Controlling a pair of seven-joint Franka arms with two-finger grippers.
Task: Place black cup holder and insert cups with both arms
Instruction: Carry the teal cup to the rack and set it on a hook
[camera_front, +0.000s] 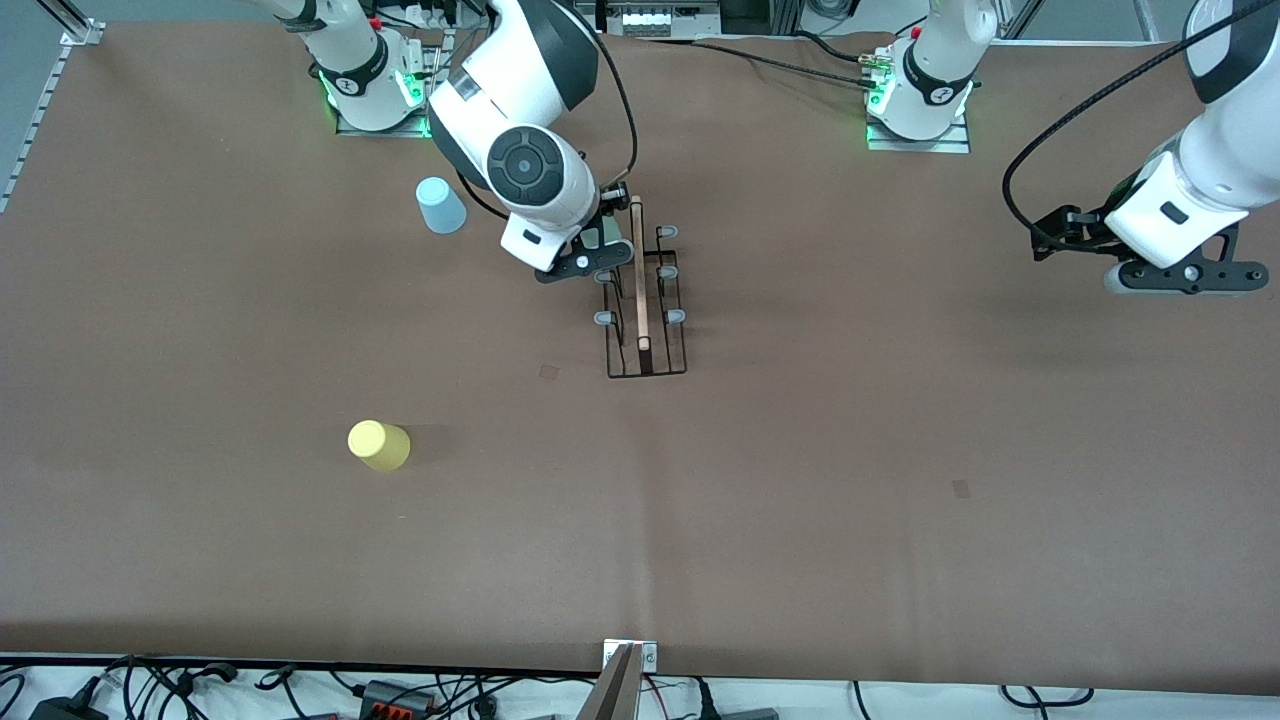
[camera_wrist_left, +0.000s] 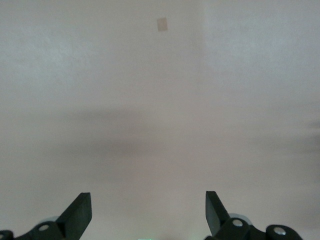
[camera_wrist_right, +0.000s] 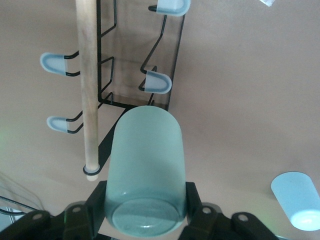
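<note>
Holding a green cup (camera_wrist_right: 145, 170) upside down, the right gripper (camera_wrist_right: 145, 210) squeezes it from both sides, right over the rack (camera_front: 645, 300) at the end nearest the robots. Only the right wrist view shows this cup well; from the front, the arm hides most of it. The left gripper (camera_wrist_left: 148, 215) waits wide open and holds nothing, over bare table (camera_wrist_left: 150, 125). Three cups in all: green, blue (camera_front: 440, 205), yellow (camera_front: 379, 445). One rack stands mid-table. Six pegs, one wooden handle (camera_front: 639, 270).

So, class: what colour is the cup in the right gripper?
Pale green cup, held in the right gripper; clearest in the right wrist view.
</note>
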